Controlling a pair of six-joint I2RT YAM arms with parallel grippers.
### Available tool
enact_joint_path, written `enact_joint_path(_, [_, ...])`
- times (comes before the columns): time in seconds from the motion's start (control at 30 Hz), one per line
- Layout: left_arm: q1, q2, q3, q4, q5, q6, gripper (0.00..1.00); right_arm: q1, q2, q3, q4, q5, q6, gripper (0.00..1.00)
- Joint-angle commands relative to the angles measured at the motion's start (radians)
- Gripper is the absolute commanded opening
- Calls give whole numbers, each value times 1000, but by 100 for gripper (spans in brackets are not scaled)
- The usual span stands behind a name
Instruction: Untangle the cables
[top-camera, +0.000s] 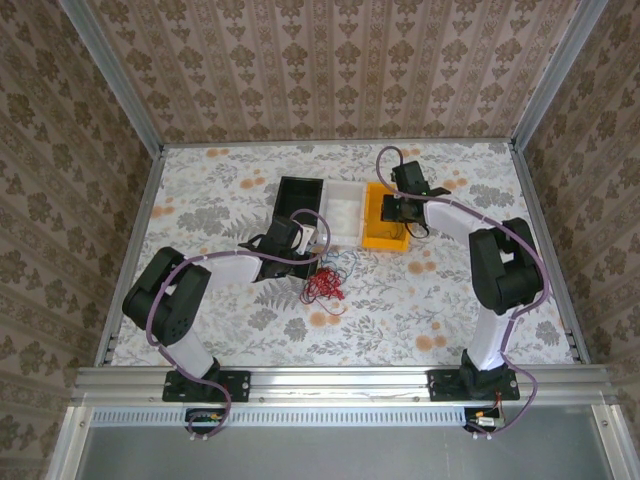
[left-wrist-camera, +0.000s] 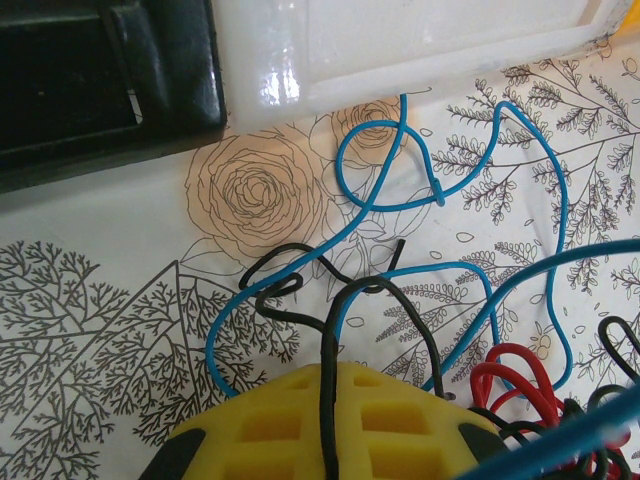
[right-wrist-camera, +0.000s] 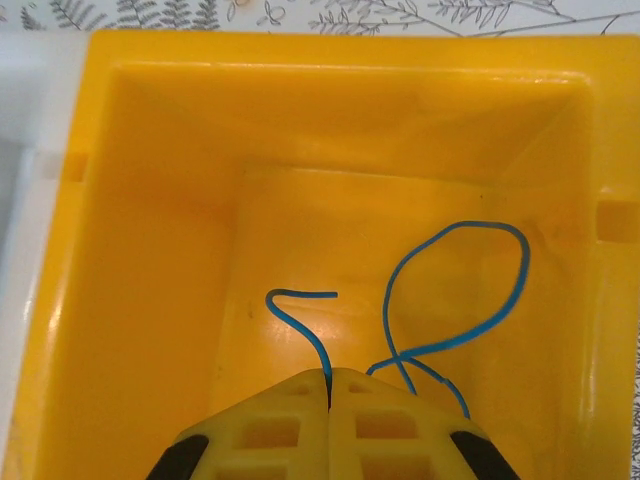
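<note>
Right pincer (right-wrist-camera: 329, 376) clamped on blue wire (right-wrist-camera: 298, 309) over yellow bin (right-wrist-camera: 150, 200), left pincer (left-wrist-camera: 328, 372) clamped on black wire (left-wrist-camera: 326, 335), tangle (top-camera: 322, 286) left of bin

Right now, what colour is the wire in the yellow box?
The wire is blue, clearest in the right wrist view.

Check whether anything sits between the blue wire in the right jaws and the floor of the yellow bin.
Nothing visible does. The right gripper, jaws shut on the blue wire, is above the yellow bin. The wire's loops hang inside the bin, and the floor around them looks bare.
</note>
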Motion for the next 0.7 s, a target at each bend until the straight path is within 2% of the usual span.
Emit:
enact_joint_path(0.0, [-8,1,11,-23,-10,20,0,9,18,60,-64,-10,7,2])
enact_joint_path(0.1, [-9,-5,7,-22,-13,22,0,9,-3,60,-43,-10,8,16])
enact_joint_path(0.33, [-9,-22,7,-23,-10,31,0,9,-90,55,-20,21,18,38])
enact_joint_path(0.43, [-9,-29,6,-22,-9,33,0,10,-144,24,4,41,18,42])
enact_joint_path(0.53, [-9,-36,-1,-17,0,34,0,17,-214,-33,56,34,9,41])
enact_joint_path(0.67, [-9,-48,-13,-3,19,36,0,62,-262,-101,115,-151,-27,41])
